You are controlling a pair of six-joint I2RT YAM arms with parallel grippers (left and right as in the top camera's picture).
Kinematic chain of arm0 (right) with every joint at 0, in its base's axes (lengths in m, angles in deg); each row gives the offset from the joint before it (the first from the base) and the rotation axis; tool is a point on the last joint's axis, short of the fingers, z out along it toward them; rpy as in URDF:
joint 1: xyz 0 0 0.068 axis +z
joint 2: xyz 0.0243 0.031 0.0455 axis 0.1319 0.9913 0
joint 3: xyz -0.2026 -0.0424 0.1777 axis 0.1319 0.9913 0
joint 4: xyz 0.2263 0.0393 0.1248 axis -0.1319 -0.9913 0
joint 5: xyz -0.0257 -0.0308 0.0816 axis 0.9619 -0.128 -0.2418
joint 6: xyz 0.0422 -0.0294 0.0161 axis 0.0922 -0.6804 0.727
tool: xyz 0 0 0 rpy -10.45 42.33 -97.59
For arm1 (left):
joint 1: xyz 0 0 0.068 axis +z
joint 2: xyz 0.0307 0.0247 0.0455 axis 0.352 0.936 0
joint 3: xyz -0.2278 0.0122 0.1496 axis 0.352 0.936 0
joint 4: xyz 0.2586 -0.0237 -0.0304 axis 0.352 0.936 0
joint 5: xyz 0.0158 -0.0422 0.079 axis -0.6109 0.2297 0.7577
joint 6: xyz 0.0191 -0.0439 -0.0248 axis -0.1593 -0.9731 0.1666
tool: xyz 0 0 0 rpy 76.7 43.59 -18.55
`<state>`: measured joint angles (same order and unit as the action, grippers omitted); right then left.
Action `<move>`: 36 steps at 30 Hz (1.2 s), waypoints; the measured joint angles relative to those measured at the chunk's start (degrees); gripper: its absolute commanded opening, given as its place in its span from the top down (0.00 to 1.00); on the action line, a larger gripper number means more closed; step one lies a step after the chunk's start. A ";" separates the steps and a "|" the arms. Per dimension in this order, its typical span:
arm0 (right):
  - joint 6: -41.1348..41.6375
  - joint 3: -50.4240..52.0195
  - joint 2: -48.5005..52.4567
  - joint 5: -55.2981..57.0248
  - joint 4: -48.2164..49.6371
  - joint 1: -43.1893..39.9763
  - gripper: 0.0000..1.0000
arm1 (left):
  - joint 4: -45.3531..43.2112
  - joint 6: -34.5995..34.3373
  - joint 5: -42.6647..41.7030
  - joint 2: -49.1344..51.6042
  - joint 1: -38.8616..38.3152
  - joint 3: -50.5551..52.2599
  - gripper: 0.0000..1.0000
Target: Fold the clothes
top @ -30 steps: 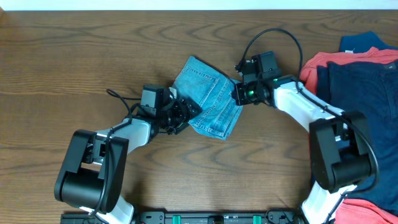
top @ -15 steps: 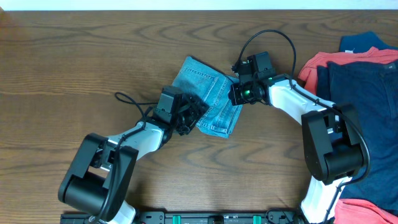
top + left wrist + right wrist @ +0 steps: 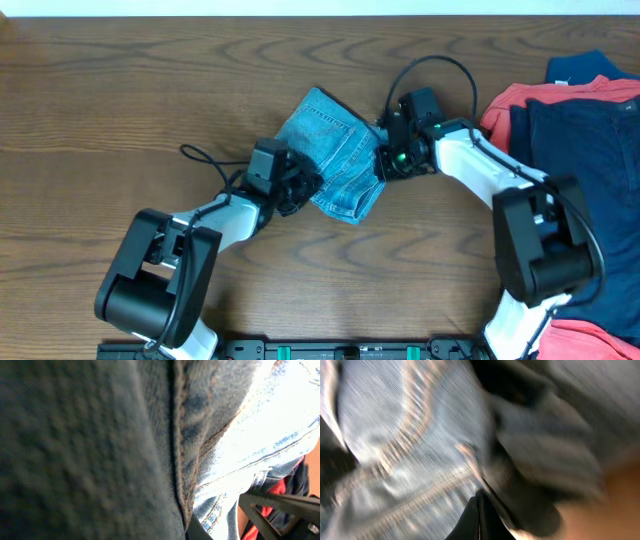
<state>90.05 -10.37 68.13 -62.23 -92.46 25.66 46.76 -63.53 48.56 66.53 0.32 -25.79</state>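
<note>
The light blue jeans [image 3: 335, 155] lie as a small folded bundle in the middle of the table [image 3: 150, 90]. My left gripper [image 3: 303, 184] is at the bundle's lower left edge. In the left wrist view denim [image 3: 235, 450] fills the frame and hides the jaws, which are shut on the jeans. My right gripper [image 3: 381, 165] is at the bundle's right edge. In the blurred right wrist view its dark fingers [image 3: 480, 507] are pressed together with a denim fold [image 3: 420, 445] running into them.
A pile of other clothes covers the table's right side: a coral-red garment [image 3: 515, 100], a navy one [image 3: 580, 150] on it, and a blue piece [image 3: 590, 66] behind. More coral fabric [image 3: 600, 335] lies at the front right corner.
My left gripper reached into the jeans' lower left edge and shut on it. The bundle shifted slightly and my right gripper dropped a little toward the front, staying shut.
</note>
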 measured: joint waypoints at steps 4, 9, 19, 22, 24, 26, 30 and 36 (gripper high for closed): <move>-0.02 1.22 -6.10 1.40 -2.84 -0.02 0.94 | 2.69 6.97 -5.77 -0.39 3.76 0.00 0.94; -0.02 1.25 -17.38 2.01 -3.32 -0.02 0.93 | 5.70 12.35 -15.65 -2.36 12.04 0.07 0.94; 0.00 1.22 -23.91 2.36 -3.39 -0.02 0.93 | 0.48 13.49 -20.98 -9.35 34.42 -8.37 0.94; 0.02 1.22 -23.91 2.34 -3.43 -0.02 0.93 | -1.53 15.39 -20.52 -9.11 40.41 -8.59 0.94; 0.17 1.22 -23.91 2.36 -3.45 -0.02 0.93 | -1.79 17.09 -20.39 -8.00 44.02 -8.59 0.94; 0.22 1.22 -23.91 2.36 -3.50 -0.02 0.93 | -1.81 18.95 -20.35 -5.84 47.12 -8.59 0.94; 0.42 1.22 -23.91 2.36 -3.52 -0.02 0.94 | -1.79 22.27 -20.87 0.63 52.61 -8.59 0.91; 0.66 1.22 -23.91 2.36 -3.19 -0.02 0.94 | -1.86 26.93 -22.95 6.25 58.45 -8.61 0.57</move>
<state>90.70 -9.15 44.22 -59.87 -95.65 25.64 44.90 -36.60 25.61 72.79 58.76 -34.40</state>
